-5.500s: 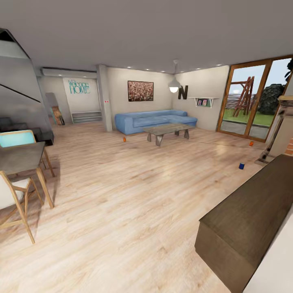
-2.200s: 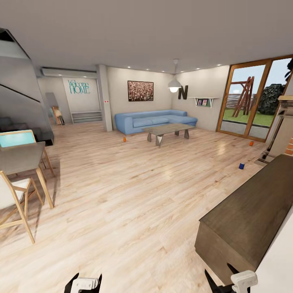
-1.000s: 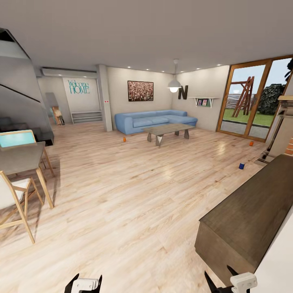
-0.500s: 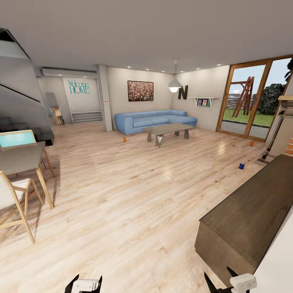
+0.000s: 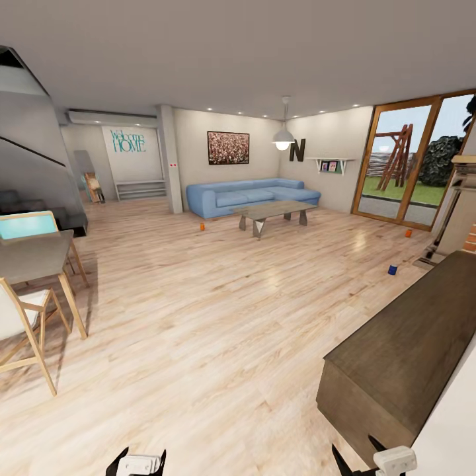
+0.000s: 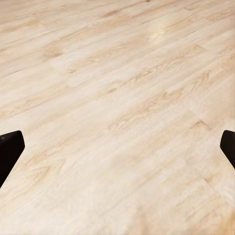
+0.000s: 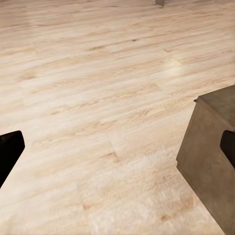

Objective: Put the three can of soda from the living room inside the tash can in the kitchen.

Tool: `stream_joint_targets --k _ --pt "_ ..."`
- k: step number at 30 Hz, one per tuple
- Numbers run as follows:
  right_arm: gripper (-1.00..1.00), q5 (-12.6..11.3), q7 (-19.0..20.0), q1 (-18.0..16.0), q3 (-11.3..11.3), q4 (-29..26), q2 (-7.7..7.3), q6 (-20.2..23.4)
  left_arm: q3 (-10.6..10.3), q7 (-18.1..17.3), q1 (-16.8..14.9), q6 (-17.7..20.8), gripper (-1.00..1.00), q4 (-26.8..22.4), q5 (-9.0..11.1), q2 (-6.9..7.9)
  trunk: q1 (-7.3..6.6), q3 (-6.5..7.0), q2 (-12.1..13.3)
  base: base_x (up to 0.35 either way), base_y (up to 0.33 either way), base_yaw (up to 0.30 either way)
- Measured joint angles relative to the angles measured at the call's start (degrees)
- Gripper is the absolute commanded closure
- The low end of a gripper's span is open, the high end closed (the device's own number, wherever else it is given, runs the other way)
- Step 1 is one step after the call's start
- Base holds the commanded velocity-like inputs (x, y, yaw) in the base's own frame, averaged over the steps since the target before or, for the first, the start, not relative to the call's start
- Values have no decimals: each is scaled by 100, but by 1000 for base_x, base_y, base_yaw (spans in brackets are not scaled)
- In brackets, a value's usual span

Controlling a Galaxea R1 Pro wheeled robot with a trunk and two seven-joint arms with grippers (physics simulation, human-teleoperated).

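Grippers (image 6: 117,147) spread over woodgrain floor (image 6: 122,88)

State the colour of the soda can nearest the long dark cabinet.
Dark blue, seen best in the head view.

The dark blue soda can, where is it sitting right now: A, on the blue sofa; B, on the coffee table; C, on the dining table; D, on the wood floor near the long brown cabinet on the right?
D: the dark blue soda can stands on the wood floor, to the left of the long brown cabinet.
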Motion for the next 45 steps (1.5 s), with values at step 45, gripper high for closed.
stream_joint_targets --k 45 --pt "-100 -28 69 -38 -7 258 0 37 0 -26 -9 15 -100 8 -16 0 0 88 0 -153 218 -81"
